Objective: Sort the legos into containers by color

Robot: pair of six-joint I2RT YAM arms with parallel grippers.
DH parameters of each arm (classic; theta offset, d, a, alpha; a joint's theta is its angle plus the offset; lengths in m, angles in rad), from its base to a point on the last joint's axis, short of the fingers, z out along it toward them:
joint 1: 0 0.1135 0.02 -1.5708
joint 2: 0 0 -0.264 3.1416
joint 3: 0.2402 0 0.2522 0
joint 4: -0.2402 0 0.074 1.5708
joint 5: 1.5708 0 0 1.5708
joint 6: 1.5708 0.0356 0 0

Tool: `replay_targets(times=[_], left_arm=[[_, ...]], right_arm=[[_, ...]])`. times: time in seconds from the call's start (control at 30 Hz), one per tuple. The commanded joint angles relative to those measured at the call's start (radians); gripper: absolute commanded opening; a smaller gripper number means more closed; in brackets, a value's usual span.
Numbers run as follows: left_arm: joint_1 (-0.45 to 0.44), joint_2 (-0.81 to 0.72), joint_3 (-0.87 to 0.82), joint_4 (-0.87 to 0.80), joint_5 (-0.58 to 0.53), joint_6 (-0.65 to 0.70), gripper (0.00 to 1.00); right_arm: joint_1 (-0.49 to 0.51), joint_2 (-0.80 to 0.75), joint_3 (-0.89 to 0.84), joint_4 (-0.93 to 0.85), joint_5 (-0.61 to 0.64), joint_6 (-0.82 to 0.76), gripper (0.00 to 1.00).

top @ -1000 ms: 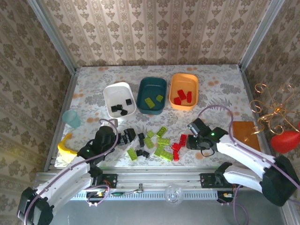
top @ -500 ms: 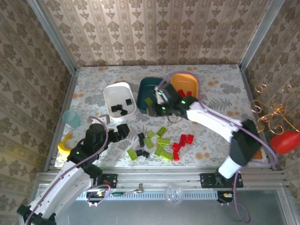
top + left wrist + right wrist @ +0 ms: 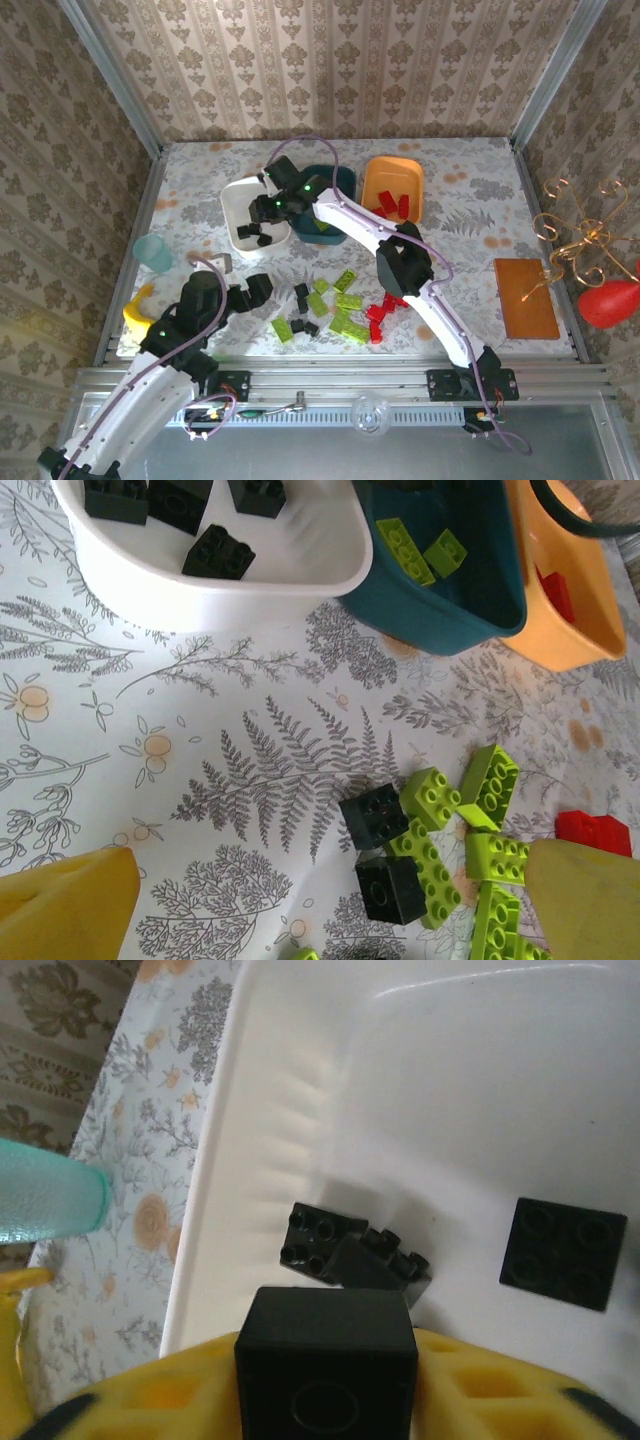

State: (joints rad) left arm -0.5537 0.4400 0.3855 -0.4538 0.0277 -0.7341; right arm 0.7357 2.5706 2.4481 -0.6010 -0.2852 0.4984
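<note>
A fern-printed table [image 3: 470, 200] is walled by damask paper [image 3: 350, 70]. Over the white tray [image 3: 250, 1160], a square black brick [image 3: 325, 1360] is flanked by the right gripper [image 3: 325, 1400], underside camera-ward; whether it is clamped cannot be told. The left gripper [image 3: 325, 895] is spread wide.

Your left arm [image 3: 150, 385] and right arm [image 3: 445, 320] wear white shells with black joints, each trailing a lilac cable [image 3: 300, 139]. Green wrist lights [image 3: 152, 327] glow. Yellow fingers [image 3: 60, 905] tip the left end effector [image 3: 258, 288] and right end effector [image 3: 262, 208].

My left tool [image 3: 250, 291] hovers low, jaws spread wide. My right tool [image 3: 263, 209] points down, its arm stretched far forward.
</note>
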Motion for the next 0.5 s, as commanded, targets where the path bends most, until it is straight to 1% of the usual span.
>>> replay_targets(times=[0.0, 0.1, 0.2, 0.27, 0.37, 0.4, 0.47], left_arm=[[0.008, 0.0, -0.023, -0.001, 0.033, -0.008, 1.0], [0.008, 0.023, -0.028, 0.012, 0.052, -0.005, 1.0], [0.008, 0.054, -0.03, 0.041, 0.08, 0.0, 1.0], [0.006, 0.085, -0.024, 0.062, 0.103, 0.006, 0.95], [-0.015, 0.165, -0.012, 0.101, 0.124, 0.016, 0.84], [-0.032, 0.199, -0.008, 0.116, 0.123, 0.019, 0.81], [-0.086, 0.269, 0.011, 0.137, 0.101, 0.026, 0.78]], right_arm=[[-0.007, 0.012, 0.111, -0.098, -0.039, 0.012, 0.6], [-0.009, -0.035, 0.078, -0.079, -0.034, 0.009, 0.67], [-0.01, -0.13, -0.03, -0.055, -0.011, -0.005, 0.68], [-0.009, -0.229, -0.171, 0.009, 0.002, -0.006, 0.69], [-0.011, -0.396, -0.442, 0.149, 0.025, 0.006, 0.69], [-0.013, -0.449, -0.521, 0.179, 0.035, 0.012, 0.68], [-0.019, -0.542, -0.669, 0.236, 0.052, 0.025, 0.68]])
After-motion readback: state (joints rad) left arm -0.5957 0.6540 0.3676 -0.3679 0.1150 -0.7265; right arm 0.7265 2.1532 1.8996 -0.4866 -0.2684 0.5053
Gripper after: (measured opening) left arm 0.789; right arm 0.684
